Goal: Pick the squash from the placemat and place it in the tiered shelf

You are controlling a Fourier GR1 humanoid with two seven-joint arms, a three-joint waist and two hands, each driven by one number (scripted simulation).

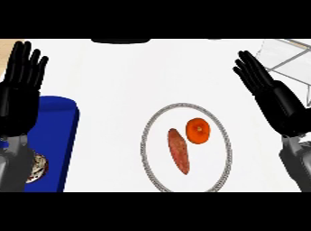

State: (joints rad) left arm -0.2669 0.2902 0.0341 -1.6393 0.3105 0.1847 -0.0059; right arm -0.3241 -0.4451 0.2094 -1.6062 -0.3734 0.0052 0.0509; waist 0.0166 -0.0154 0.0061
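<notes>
A round orange squash (198, 131) lies on a white placemat (211, 169) with a grey braided rim, in the middle of the counter. Beside it on the same mat is a long reddish-brown vegetable (179, 151). The wire tiered shelf (296, 57) stands at the far right corner. My right hand (277, 100) is upright and open, to the right of the mat and just in front of the shelf, apart from both. At the left edge my left hand (15, 95) rests open, fingers up. Neither hand holds anything.
A blue tray (59, 135) lies at the left, partly under my left forearm, with a small round patterned object (37, 167) on it beside the arm. A dark object (121, 41) shows at the counter's far edge. Bare white counter lies between the placemat and the shelf.
</notes>
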